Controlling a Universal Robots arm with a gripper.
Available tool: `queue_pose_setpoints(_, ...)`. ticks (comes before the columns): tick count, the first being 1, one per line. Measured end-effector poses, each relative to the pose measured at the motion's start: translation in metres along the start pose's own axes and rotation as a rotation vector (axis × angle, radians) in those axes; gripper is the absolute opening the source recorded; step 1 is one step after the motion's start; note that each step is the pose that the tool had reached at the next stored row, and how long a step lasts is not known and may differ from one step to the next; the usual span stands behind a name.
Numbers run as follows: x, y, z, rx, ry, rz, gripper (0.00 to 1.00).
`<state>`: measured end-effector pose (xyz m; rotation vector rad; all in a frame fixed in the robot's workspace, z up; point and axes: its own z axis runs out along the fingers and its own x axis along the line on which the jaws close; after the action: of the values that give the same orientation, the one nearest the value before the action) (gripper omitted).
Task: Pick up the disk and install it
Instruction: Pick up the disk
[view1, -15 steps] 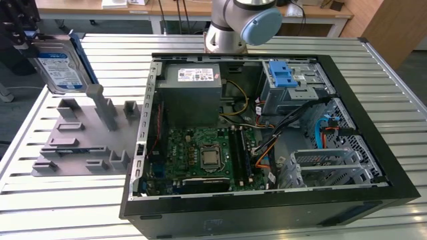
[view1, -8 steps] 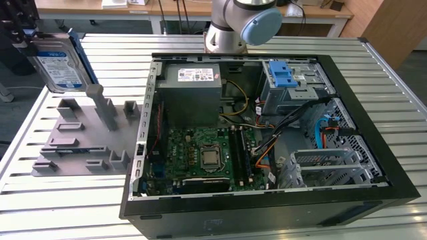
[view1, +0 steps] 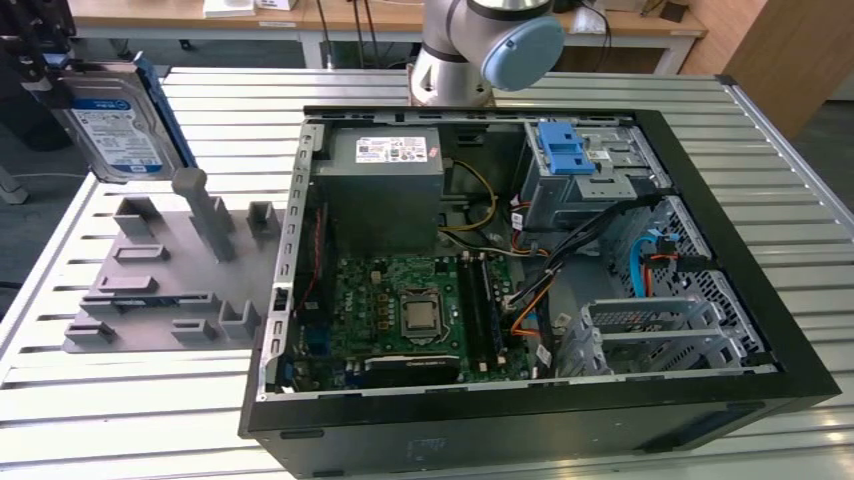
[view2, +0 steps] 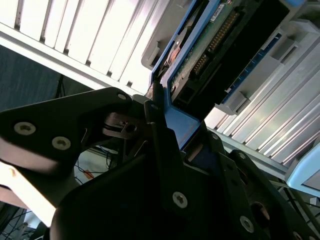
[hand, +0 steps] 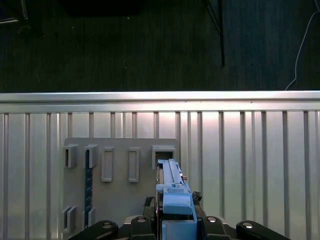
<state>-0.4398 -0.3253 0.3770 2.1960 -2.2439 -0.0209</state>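
Note:
The disk (view1: 118, 122) is a silver hard drive with a blue-and-white label in a blue carrier bracket. It is held on edge at the exterior view's far left, just beyond the grey slotted fixture (view1: 174, 270). My gripper (view1: 47, 78) is shut on its upper end. In the second wrist view the dark fingers (view2: 160, 150) clamp the blue bracket (view2: 182, 125), with the drive's circuit board (view2: 210, 45) beyond. In the first wrist view the disk (hand: 172, 185) shows edge-on over the fixture (hand: 120, 195), between the gripper's (hand: 175, 227) fingers.
An open computer case (view1: 747, 300) lies on the slatted metal table (view1: 120, 400) at the exterior view's right. Inside are a silver drive cage with a blue latch (view1: 567, 150), a grey power supply (view1: 387, 190) and the motherboard (view1: 414, 310). The arm's base (view1: 481, 50) stands behind the case.

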Motion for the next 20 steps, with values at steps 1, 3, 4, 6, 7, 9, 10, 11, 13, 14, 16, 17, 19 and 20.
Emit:
queue_pose_setpoints(1, 0.0, 0.0, -0.0004, 0.0001, 0.0, 0.0, 0.36)
queue_pose_setpoints(3, -0.0001, 0.0, -0.0011, 0.0, 0.0, 0.0, 0.36)
queue_pose_setpoints(4, -0.0001, 0.0, -0.0014, 0.0001, 0.0, 0.0, 0.36)
queue_pose_setpoints(6, -0.0001, 0.0, -0.0018, 0.0002, 0.0, 0.0, 0.36)
queue_pose_setpoints(7, -0.0001, 0.0, -0.0021, 0.0001, 0.0001, 0.0, 0.36)
queue_pose_setpoints(9, -0.0002, 0.0, -0.0026, 0.0001, 0.0, 0.0, 0.36)
queue_pose_setpoints(10, -0.0002, 0.0, -0.0029, 0.0, 0.0001, 0.0, 0.36)
queue_pose_setpoints(11, -0.0002, 0.0001, -0.0033, -0.0001, 0.0001, 0.0, 0.36)
queue_pose_setpoints(13, -0.0004, 0.0001, -0.0041, 0.0, 0.0002, 0.0, 0.36)
queue_pose_setpoints(14, -0.0004, 0.0001, -0.0045, 0.0, 0.0002, 0.0, 0.36)
queue_pose_setpoints(16, -0.0005, 0.0001, -0.0054, 0.0001, 0.0004, 0.0, 0.36)
queue_pose_setpoints(17, -0.0006, 0.0001, -0.0058, 0.0001, 0.0004, 0.0, 0.36)
queue_pose_setpoints(19, -0.0007, 0.0001, -0.0065, 0.0002, 0.0005, 0.0, 0.36)
queue_pose_setpoints(20, -0.0007, 0.0001, -0.0069, 0.0001, 0.0006, 0.0, 0.36)
